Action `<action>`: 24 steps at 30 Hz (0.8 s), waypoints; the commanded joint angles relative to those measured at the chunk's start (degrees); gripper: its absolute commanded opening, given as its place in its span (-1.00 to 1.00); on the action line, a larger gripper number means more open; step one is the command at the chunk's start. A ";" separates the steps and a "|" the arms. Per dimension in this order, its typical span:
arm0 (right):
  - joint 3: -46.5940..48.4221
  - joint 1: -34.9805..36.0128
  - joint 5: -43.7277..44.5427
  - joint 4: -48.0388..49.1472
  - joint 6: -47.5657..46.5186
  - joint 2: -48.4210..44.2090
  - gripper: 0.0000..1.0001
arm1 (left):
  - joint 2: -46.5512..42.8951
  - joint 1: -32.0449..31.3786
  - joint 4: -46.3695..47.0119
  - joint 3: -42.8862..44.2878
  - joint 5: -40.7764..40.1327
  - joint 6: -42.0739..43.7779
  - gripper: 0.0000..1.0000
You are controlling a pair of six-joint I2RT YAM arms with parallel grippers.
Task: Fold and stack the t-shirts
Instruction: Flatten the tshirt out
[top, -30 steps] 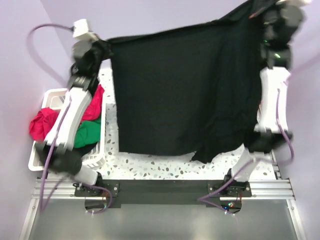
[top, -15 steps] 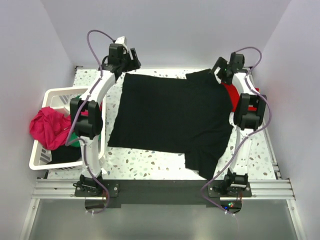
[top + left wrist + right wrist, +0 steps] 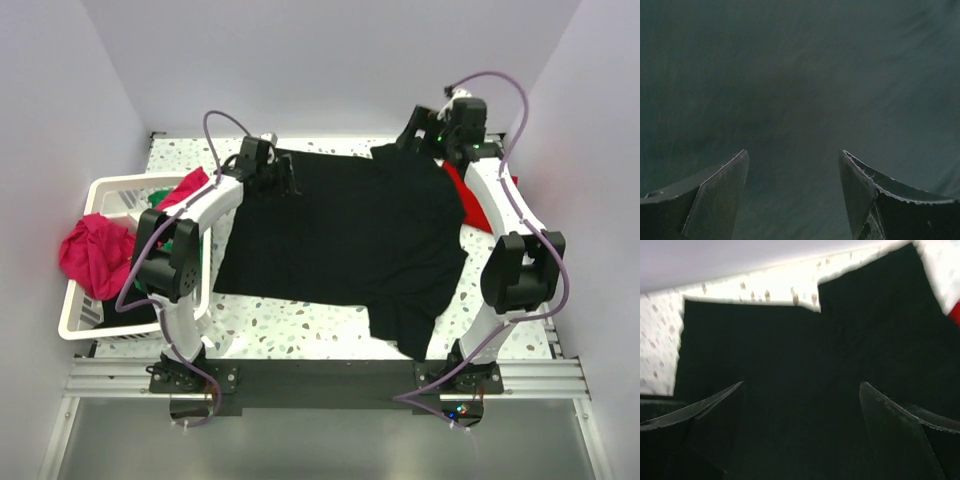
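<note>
A large black t-shirt (image 3: 340, 235) lies spread flat across the speckled table, one sleeve trailing toward the near edge. My left gripper (image 3: 287, 183) hovers open over its far left hem corner; in the left wrist view (image 3: 794, 155) only black cloth (image 3: 800, 75) shows between the fingers. My right gripper (image 3: 414, 136) stands open above the far right sleeve, and in the right wrist view (image 3: 801, 385) it holds nothing over the black shirt (image 3: 790, 340). A red t-shirt (image 3: 472, 197) lies at the right, partly under the black one, and shows as a red corner (image 3: 955, 314).
A white slatted laundry basket (image 3: 82, 326) stands at the left edge. A magenta-pink shirt (image 3: 92, 256) hangs over its side, with red cloth (image 3: 186, 186) and a bit of green inside. The table's back wall runs just beyond both grippers.
A second ago both grippers held the black shirt hanging in the air. It now lies flat, both grippers have let go and opened, and the left has since shifted right over the cloth.
</note>
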 commanded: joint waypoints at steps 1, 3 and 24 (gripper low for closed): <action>-7.97 1.78 -1.36 -5.63 -1.43 -3.04 0.98 | -4.48 0.18 -1.11 -2.62 -0.87 -0.92 0.55; -12.88 1.96 -1.54 -6.59 -0.28 -5.15 0.98 | -4.22 0.18 -2.43 -4.02 -0.79 -0.57 0.56; -26.18 0.82 4.88 -12.49 7.89 1.51 0.98 | 4.30 0.18 -2.88 -6.41 -0.79 2.68 0.66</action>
